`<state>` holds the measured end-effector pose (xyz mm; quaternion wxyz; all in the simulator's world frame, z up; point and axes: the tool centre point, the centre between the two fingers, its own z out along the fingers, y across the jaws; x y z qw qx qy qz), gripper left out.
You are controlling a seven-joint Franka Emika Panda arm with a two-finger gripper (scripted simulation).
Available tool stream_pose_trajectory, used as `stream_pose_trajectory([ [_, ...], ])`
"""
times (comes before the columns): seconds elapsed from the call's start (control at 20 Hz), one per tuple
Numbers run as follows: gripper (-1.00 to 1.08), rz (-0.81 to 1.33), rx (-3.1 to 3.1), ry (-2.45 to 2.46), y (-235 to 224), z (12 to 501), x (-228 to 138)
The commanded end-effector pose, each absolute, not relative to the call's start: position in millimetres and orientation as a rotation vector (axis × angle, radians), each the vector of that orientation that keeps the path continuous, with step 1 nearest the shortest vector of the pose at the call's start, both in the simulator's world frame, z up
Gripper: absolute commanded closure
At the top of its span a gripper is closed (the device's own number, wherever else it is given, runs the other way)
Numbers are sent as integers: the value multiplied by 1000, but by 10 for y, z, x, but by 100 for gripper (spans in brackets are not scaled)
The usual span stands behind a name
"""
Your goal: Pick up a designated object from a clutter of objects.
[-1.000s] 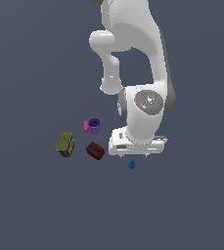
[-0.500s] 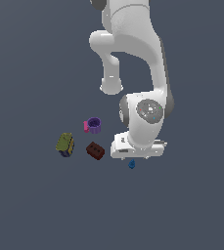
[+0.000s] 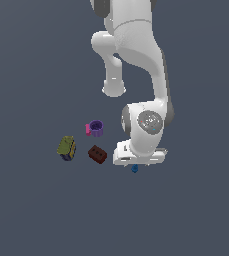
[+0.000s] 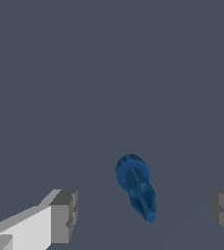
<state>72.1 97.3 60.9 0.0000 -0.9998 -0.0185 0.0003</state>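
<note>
The designated object is a tiny bright blue piece, narrow with a rounded bulbous end, lying on the grey floor. In the wrist view it sits between my two fingertips, which stand wide apart without touching it. My gripper is open. In the exterior view the blue piece peeks out just under my hand, which hides the fingers. The rest of the clutter lies toward the exterior view's left: a dark red-brown studded brick, a purple mug with a pink handle, and an olive-yellow can.
The arm's white links rise above the hand. The brick is the nearest neighbour, a short way from the hand toward the exterior view's left.
The hand has come down closer to the floor, over the blue piece. The clutter has not moved.
</note>
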Motion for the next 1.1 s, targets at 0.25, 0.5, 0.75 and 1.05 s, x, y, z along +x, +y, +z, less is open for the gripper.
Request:
stream_pose_trajectory([
  [0.25, -92, 0, -3141, -59, 977, 425, 730],
  [0.5, 108, 0, -3141, -59, 977, 425, 730],
  [0.75, 108, 0, -3141, -59, 977, 425, 730],
  [1.05, 108, 0, -3141, -59, 977, 505, 732],
])
